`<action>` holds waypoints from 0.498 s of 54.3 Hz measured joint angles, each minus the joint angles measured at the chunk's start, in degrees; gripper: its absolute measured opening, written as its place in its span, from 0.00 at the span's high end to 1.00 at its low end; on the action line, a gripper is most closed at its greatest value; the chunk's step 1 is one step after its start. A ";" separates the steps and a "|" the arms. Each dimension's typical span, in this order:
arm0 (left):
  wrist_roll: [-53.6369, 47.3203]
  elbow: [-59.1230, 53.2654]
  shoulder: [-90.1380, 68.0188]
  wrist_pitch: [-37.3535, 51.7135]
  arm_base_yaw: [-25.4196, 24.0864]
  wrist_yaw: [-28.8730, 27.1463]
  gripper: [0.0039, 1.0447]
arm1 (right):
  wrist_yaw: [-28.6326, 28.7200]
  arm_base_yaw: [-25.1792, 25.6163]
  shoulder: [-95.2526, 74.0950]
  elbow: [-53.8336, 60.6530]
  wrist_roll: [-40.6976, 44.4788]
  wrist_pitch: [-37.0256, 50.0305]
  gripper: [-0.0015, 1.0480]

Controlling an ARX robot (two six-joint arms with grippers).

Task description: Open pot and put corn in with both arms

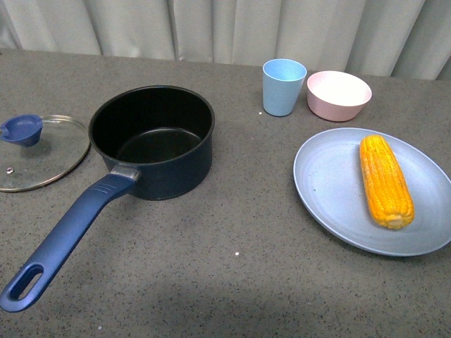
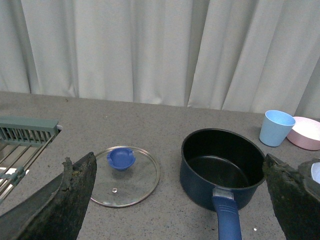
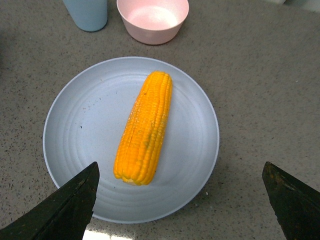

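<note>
Since the lid (image 1: 39, 151) is already off and the pot (image 1: 151, 141) sits open, you're down to the corn (image 3: 145, 127). It lies on the plate (image 3: 75, 125), ahead of the spread, empty fingers (image 3: 75, 205) of the right gripper (image 3: 180, 170). Looks stiff, light, bumpy, and prob. rolls, so pinch mid-cob, across its width. Left gripper (image 2: 178, 159) gapes empty too, w/ pot and lid ahead between its fingers.

Setting: staged kitchen corner, more test bay than home.
Evidence: grey speckled worktop (image 1: 232, 282); pleated pale curtain (image 1: 211, 28) closing off the far side; cookware and tableware laid out, namely pot (image 1: 151, 141), glass lid (image 1: 42, 155), blue cup (image 1: 283, 86), pink bowl (image 1: 338, 95) and blue plate (image 1: 331, 183); green dish rack (image 2: 25, 132) at one end.
</note>
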State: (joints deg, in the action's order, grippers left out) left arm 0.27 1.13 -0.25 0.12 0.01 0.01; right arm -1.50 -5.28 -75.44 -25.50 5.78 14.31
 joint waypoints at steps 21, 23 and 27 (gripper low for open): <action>0.00 0.00 0.00 0.00 -0.02 0.00 0.06 | -4.96 -1.70 -24.79 -13.77 -6.01 -2.47 0.09; 0.00 0.00 0.00 0.00 -0.02 0.00 0.06 | -5.16 -1.95 -26.64 -14.97 -6.58 -2.99 0.09; 0.00 0.00 0.00 0.00 -0.02 0.00 0.06 | -5.62 -2.29 -28.81 -16.44 -7.43 -3.61 0.09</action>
State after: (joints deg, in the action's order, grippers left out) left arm 0.27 1.13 -0.25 0.12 -0.01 0.01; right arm -7.11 -7.57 -104.25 -41.93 -1.65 10.70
